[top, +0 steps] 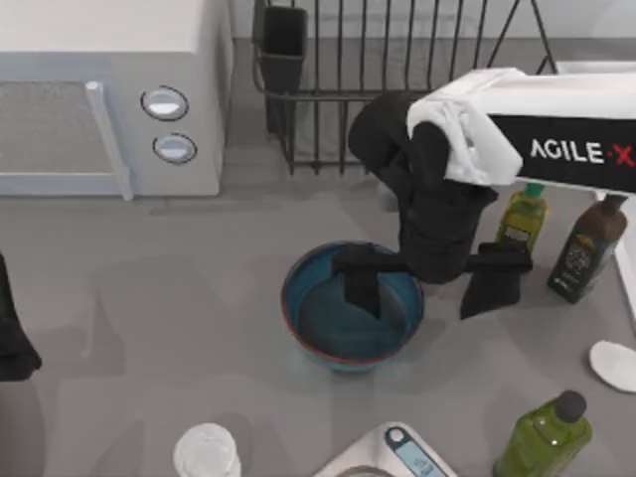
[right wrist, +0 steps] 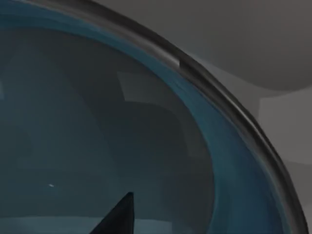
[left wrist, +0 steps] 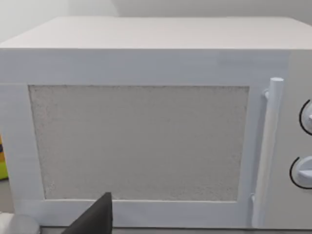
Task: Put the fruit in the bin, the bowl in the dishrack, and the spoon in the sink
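The blue bowl (top: pixel 328 328) with its reddish-brown rim stands at the table's middle. My right gripper (top: pixel 427 281) hangs open over its right side, one finger (top: pixel 360 283) down inside the bowl and the other (top: pixel 494 280) outside it. The right wrist view looks into the bowl (right wrist: pixel 146 122), with a dark fingertip (right wrist: pixel 119 217) low in the picture. The black wire dishrack (top: pixel 328 109) stands behind the bowl. The white spoon (top: pixel 613 363) lies at the far right. A pale sink rim (top: pixel 594 68) shows at the back right. The fruit is out of view. My left gripper (top: pixel 10 338) is parked at the left edge.
A white microwave (top: pixel 109 99) fills the back left and faces the left wrist camera (left wrist: pixel 146 141). A yellow-green bottle (top: pixel 524 214) and a dark bottle (top: pixel 588 243) stand right of the bowl. A green bottle (top: pixel 545 437), a scale (top: pixel 393 457) and a white cup (top: pixel 207 452) line the front.
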Available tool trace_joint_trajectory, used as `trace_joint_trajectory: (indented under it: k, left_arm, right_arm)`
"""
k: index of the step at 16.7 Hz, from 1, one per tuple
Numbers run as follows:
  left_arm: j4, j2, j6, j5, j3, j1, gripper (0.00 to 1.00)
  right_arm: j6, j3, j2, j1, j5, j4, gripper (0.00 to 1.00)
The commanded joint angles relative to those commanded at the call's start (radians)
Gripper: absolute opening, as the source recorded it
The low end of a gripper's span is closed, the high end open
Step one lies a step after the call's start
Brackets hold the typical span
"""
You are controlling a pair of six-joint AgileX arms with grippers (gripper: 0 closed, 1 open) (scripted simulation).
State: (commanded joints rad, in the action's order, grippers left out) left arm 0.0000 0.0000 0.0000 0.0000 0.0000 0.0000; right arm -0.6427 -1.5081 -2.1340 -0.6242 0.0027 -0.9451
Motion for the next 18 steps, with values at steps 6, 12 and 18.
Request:
trace_joint_trajectory:
  k: [6,12,18]
  left_arm:
    - [0.000,0.000,0.000,0.000,0.000,0.000,1.00]
    - [0.000,0.000,0.000,0.000,0.000,0.000,1.00]
    - [0.000,0.000,0.000,0.000,0.000,0.000,1.00]
  right_arm:
    - [0.000,0.000,0.000,0.000,0.000,0.000,0.25]
    - [0.000,0.000,0.000,0.000,0.000,0.000,0.00]
    - [0.000,-0.001,0.002,0.001,0.000,-0.001,0.00]
